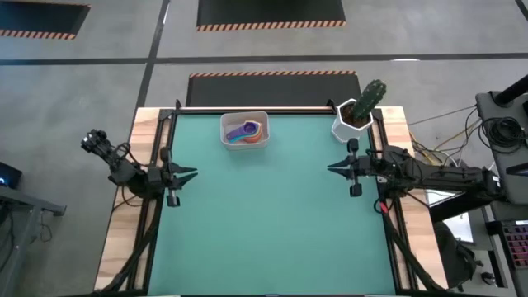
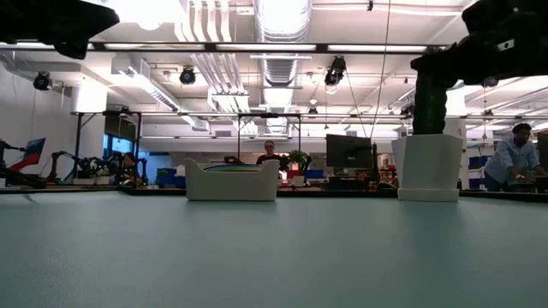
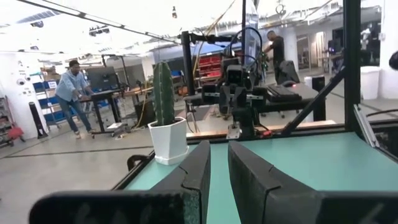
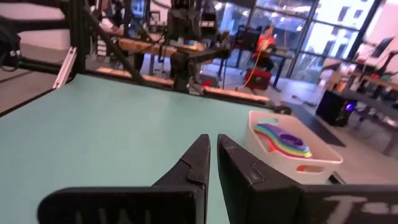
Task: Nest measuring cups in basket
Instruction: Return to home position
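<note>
The white basket (image 1: 224,124) stands near the table's far edge, left of centre, resting on its flat bottom. It also shows in the low view (image 2: 231,184) and the right wrist view (image 4: 264,149). The measuring cups (image 1: 246,132) lie stacked inside it, purple on top with blue, teal, yellow and orange rims below (image 4: 287,140). My left gripper (image 1: 195,174) hovers shut at the table's left edge, pointing right. My right gripper (image 1: 330,167) hovers shut at the right edge, pointing left. Both are well away from the basket.
A white faceted pot with a green cactus (image 1: 356,111) stands at the table's far right corner, also seen in the left wrist view (image 3: 169,140). The green mat (image 1: 264,223) stretches between the two arms. People stand in the room beyond the table (image 2: 514,158).
</note>
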